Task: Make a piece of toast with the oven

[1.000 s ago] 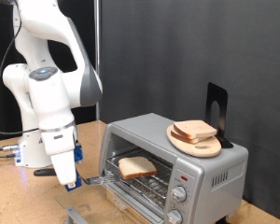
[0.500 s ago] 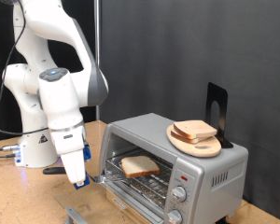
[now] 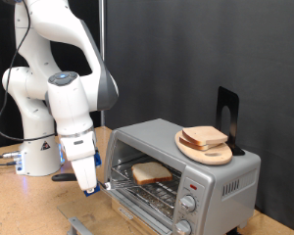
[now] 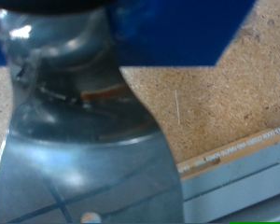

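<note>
Nearest the camera in the exterior view, a brown particle-board table [image 3: 20, 201] fills the bottom left, with a metallic edge, probably the lowered oven door [image 3: 78, 227], cut off at the bottom border. Just behind it the gripper [image 3: 89, 186] hangs low at the open front of the oven [image 3: 181, 171], its blue-trimmed tip near the wire rack [image 3: 137, 194]; its fingers are closed on a spatula. Inside the oven, the piece of toast [image 3: 150, 173] lies flat on the rack, apart from the gripper. Two knobs [image 3: 187, 215] sit on the front panel at the exterior view's right. On the oven's roof rests a wooden plate [image 3: 206, 151] with stacked bread slices [image 3: 204, 137], and a black stand [image 3: 226, 116] rises behind them. Farther back, the white arm [image 3: 54, 88] stands before a dark curtain [image 3: 167, 49]. The wrist view is mostly blocked by blurred shiny metal [image 4: 75, 140], with board [image 4: 215, 103] beyond it.
</note>
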Robot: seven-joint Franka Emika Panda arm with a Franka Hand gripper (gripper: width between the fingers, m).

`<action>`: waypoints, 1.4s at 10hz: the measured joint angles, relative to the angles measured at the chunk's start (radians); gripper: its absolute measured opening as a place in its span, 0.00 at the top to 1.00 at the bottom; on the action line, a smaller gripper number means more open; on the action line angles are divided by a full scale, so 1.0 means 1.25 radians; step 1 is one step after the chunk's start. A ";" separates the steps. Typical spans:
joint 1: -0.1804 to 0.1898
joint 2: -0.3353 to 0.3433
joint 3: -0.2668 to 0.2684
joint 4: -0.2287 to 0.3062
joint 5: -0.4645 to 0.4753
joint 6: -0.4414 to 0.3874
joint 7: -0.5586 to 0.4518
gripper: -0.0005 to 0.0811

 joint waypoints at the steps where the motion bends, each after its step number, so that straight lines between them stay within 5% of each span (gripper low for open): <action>1: 0.001 -0.004 0.005 -0.003 0.004 0.000 0.001 0.51; 4: 0.002 -0.013 0.003 -0.008 0.007 -0.016 -0.002 0.51; 7: -0.032 -0.064 -0.051 0.000 -0.001 -0.132 -0.105 0.51; 10: -0.047 -0.083 -0.084 0.010 0.007 -0.178 -0.165 0.51; 11: -0.044 -0.086 -0.085 0.012 0.043 -0.195 -0.187 0.51; 14: -0.033 -0.161 -0.144 0.056 0.241 -0.398 -0.344 0.51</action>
